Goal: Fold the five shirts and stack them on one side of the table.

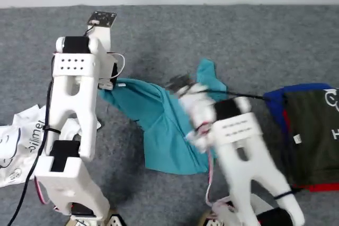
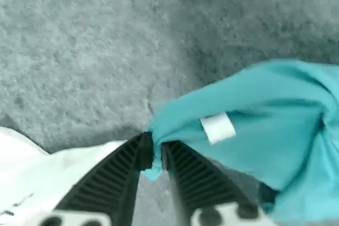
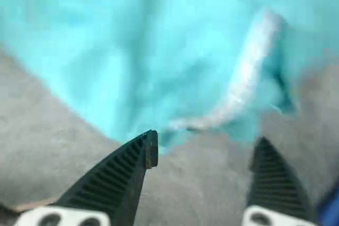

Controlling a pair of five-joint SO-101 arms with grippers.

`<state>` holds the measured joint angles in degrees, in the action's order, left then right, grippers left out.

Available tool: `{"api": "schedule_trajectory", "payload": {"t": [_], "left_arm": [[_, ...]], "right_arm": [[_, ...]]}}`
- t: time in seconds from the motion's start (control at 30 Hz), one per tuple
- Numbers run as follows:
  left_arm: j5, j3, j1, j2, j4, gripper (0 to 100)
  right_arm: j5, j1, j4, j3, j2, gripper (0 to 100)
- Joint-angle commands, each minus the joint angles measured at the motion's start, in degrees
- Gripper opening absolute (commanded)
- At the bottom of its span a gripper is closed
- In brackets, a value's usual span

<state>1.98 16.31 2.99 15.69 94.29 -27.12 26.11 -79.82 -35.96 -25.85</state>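
Note:
A teal shirt lies crumpled in the middle of the grey table. My left gripper is shut on its edge near the white neck label, at the shirt's left side. My right gripper stands open just above the teal shirt, near its right edge. A white printed shirt lies at the left edge. At the right, a dark green shirt tops a stack over blue and red shirts.
The grey carpet-like tabletop is bare along the far side. Both white arm bodies rise from the near edge, and a black cable runs from the right arm toward the stack.

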Motion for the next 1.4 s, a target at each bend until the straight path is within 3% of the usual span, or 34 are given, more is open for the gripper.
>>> {"api": "schedule_trajectory", "payload": {"t": [0.0,0.4,0.53,0.77,1.0,1.1,1.23,1.37], "left_arm": [[-0.18,-2.51,2.73,-2.99,-5.36,1],[-0.18,-8.66,1.85,-2.99,-8.88,1],[-0.18,-8.66,1.85,-2.99,-8.62,1],[-0.18,-8.66,1.85,-2.99,-8.53,1],[-0.18,-8.66,1.85,-2.99,-8.53,1],[-0.18,-8.75,1.85,-2.99,-8.53,1],[-0.18,-8.75,1.85,-2.99,-8.44,1],[-0.18,-8.75,1.85,-2.99,-8.44,1]], "right_arm": [[-1.32,11.3,0.31,-0.53,-1.27,15.4],[-1.67,28.62,6.99,-5.27,-1.27,14.1],[-1.67,31.34,8.04,-5.45,0.48,22.4],[-1.67,30.29,22.64,-8.53,13.05,26.2],[-1.67,29.05,28.26,-3.69,24.04,26.1],[-1.76,28.79,30.73,-3.52,27.65,19.6],[-1.76,26.86,31.25,-3.52,28.97,1.4],[-2.11,21.58,29.23,-3.34,24.13,1.0]]}}
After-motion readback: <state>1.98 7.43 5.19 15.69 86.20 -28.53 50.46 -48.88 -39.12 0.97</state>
